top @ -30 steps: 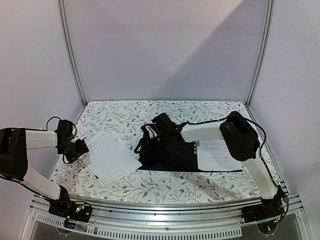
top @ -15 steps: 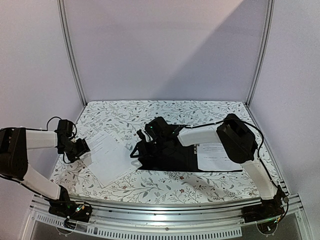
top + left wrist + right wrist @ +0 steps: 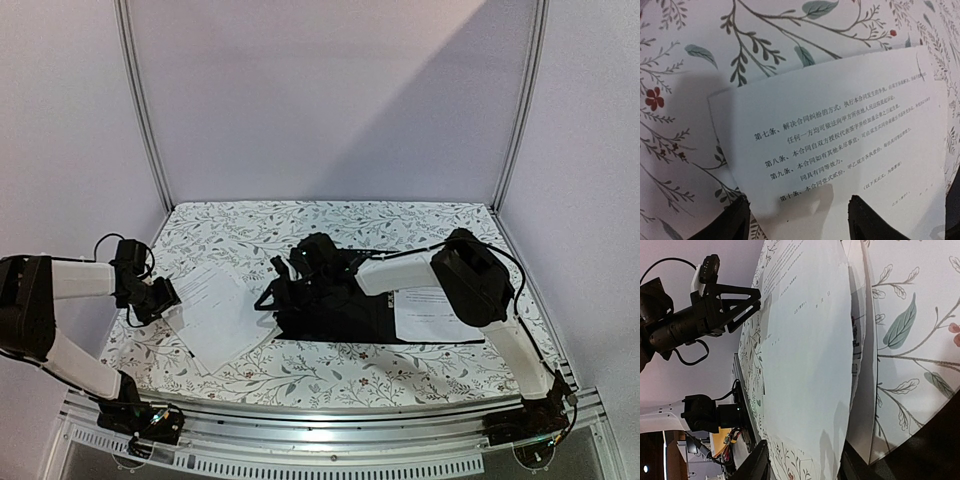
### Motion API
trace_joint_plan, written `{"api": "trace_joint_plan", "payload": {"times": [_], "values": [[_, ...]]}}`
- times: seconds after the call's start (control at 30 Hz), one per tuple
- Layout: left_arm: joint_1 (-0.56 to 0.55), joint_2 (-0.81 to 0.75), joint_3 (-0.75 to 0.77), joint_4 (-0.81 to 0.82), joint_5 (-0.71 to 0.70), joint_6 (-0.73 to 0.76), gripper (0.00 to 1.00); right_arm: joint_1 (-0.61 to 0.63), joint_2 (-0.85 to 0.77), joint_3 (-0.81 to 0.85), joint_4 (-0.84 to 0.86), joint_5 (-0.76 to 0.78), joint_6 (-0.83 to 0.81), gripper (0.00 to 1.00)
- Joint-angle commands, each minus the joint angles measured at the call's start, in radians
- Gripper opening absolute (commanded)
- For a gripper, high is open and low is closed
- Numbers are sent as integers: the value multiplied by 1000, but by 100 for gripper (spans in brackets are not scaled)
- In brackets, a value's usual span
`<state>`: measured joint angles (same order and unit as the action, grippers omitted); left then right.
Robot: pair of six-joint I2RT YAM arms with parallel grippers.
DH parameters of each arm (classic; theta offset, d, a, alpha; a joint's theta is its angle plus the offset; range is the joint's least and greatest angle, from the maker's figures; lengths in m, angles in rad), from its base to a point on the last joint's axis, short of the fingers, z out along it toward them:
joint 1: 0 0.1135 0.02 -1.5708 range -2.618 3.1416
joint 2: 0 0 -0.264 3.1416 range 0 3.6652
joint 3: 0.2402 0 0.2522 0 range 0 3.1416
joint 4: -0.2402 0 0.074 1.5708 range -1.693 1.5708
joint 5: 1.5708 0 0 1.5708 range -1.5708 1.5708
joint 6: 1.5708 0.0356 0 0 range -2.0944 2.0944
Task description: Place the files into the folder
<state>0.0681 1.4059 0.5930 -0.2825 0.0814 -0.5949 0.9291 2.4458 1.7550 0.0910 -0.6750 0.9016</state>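
Note:
The files [image 3: 218,316] are a loose stack of white printed sheets lying left of centre. The folder [image 3: 345,318] lies open beside them, black inside up, with one more white sheet [image 3: 435,312] on its right half. My left gripper [image 3: 163,296] is open at the stack's left edge. In the left wrist view its fingertips [image 3: 737,220] straddle the near edge of the top sheet [image 3: 840,130]. My right gripper [image 3: 268,297] reaches over the folder to the stack's right edge and is open. Its fingers [image 3: 757,465] stand either side of the top sheet's [image 3: 810,365] near edge.
The table has a floral cloth [image 3: 300,225] and white walls on three sides. A metal rail [image 3: 330,425] runs along the near edge. The right arm [image 3: 475,275] lies across the folder. The left gripper [image 3: 725,302] shows at the far side in the right wrist view.
My right gripper has moved slightly left to the right edge of the stack. My left gripper has stayed at the stack's left edge.

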Motion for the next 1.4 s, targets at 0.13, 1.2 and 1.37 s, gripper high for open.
{"api": "trace_joint_plan", "payload": {"times": [0.13,1.2,1.37], "values": [[-14,-33,-12,3,-11,10,64,2,26,-6,-61,56,-23,34],[-19,-30,-5,21,-17,29,62,-11,-36,-26,-230,251,-155,16],[-25,-30,-5,20,-14,29,61,-12,-46,-47,-228,264,-155,3]]}}
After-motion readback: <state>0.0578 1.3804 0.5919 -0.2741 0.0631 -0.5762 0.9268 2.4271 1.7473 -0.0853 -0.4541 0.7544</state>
